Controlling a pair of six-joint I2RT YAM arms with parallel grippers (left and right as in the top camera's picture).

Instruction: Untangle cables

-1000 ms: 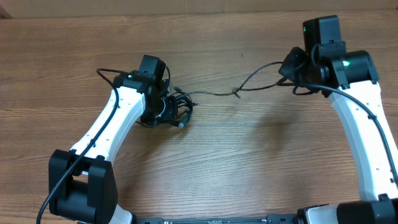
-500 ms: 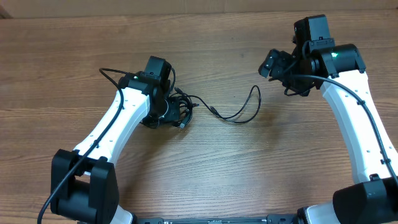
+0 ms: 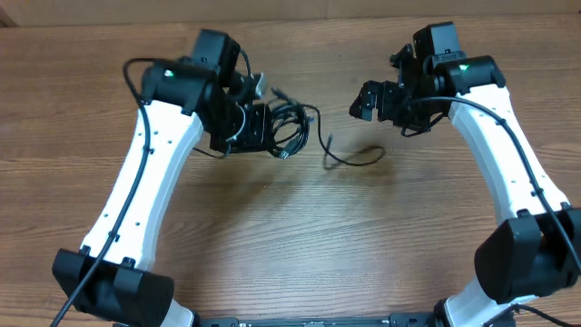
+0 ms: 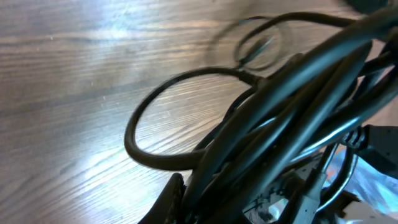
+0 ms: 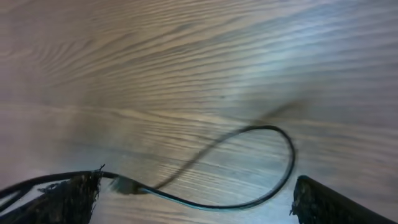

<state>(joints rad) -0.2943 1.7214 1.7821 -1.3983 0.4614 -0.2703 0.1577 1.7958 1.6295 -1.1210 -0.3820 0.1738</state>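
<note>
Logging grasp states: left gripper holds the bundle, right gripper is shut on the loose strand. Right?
No. The right gripper is open, fingers wide apart, not gripping the loose strand; the right wrist view shows it. The left gripper does hold the bundle.

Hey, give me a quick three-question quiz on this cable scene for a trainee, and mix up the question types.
1. Fill in: the right end effector's jaws stand ____.
2. Multiple choice: the cable bundle is held by A. the left end effector, B. the right end effector, C. nothing.
3. True or false: the loose strand lies stretched out straight on the table.
Key: 1 open; 2 A; 3 false, it curls in a loop.
</note>
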